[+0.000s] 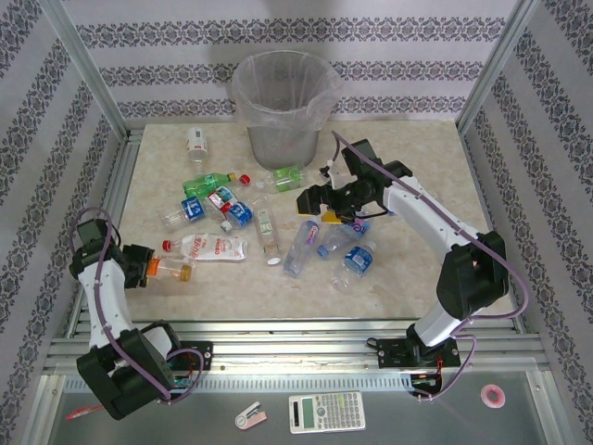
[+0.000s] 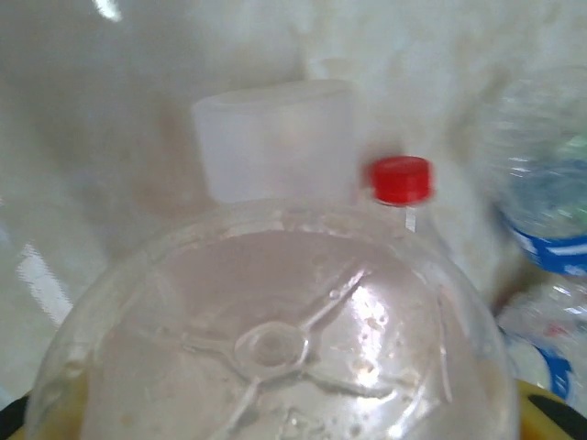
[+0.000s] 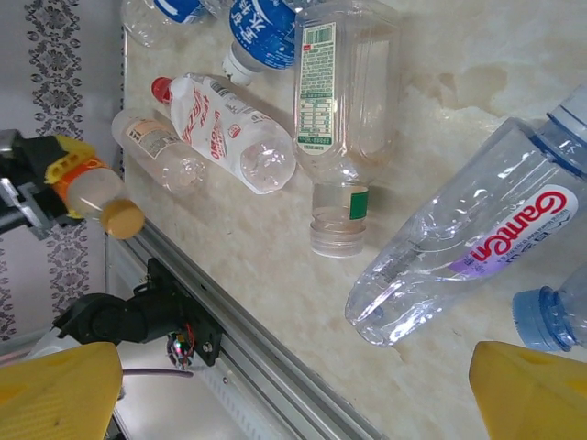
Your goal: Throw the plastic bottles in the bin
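Plastic bottles [image 1: 215,247]: small, clear or green, labelled blue, red or white, were found scattered on the marbled tabletop [image 1: 417,139] before the bin [image 1: 283,139]. Bin: grey, tapered, bag-lined, at the far edge. One clear tan-capped bottle [image 3: 92,194] was grasped by the fingers of the left gripper [image 1: 146,266]. The fingers of the right gripper [image 3: 293,385] were held spread wide above the pile.

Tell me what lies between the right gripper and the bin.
In the top view, one green bottle lies on its side between the right gripper and the bin, close to the bin's base.
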Controlling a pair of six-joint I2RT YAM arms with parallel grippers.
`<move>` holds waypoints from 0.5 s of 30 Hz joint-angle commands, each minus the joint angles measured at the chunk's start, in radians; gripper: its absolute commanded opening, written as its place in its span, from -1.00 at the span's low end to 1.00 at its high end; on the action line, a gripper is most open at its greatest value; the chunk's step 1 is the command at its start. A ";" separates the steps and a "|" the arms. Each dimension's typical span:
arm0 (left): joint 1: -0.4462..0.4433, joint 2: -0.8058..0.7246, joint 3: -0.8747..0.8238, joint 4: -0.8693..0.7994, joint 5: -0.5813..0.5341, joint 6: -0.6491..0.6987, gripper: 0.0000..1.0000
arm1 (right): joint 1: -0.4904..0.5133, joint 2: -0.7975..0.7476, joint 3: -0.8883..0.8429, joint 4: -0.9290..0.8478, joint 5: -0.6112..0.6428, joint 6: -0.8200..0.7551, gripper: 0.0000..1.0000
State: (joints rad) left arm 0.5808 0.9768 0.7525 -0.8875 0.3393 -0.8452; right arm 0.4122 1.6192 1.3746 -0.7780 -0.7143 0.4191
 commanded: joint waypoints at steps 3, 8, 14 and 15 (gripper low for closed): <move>-0.129 -0.048 0.161 -0.089 -0.035 0.055 -0.63 | -0.058 -0.020 0.029 -0.018 0.028 0.009 0.94; -0.508 0.123 0.356 -0.022 -0.176 0.047 -0.60 | -0.140 -0.066 0.012 -0.010 0.019 0.024 0.94; -0.679 0.375 0.568 0.292 0.055 -0.039 -0.60 | -0.208 -0.114 -0.010 -0.036 0.026 0.009 0.93; -0.699 0.436 0.642 0.291 0.079 -0.040 -0.59 | -0.215 -0.121 -0.017 -0.035 0.024 0.009 0.93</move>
State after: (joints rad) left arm -0.0628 1.3159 1.2488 -0.7723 0.3069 -0.8494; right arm 0.2134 1.5402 1.3800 -0.7898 -0.6952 0.4343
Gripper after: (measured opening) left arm 0.468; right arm 0.967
